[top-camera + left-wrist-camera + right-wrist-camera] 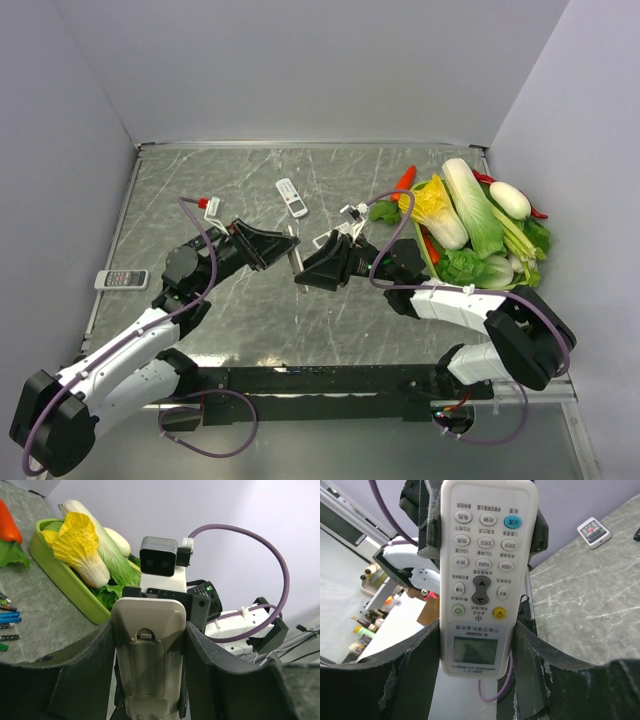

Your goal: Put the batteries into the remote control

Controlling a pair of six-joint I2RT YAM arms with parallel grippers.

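Remote control (297, 258) hangs above the counter (250, 330), caught between both hands. My left hand (150, 640) pinches its long edges, and that wrist camera shows me the grey-beige back with the battery cover in place. My right hand (476, 635) pinches the display end, with the white button face toward its camera. Batteries (7, 620) lie loose on the counter, near the green vegetable tray (65, 580).

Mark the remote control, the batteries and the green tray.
remote control (145, 670): left wrist view, on its grey-beige back panel.
batteries (12, 620): left wrist view, on a blue cell near the left edge.
green tray (67, 580): left wrist view, on its outer side wall.
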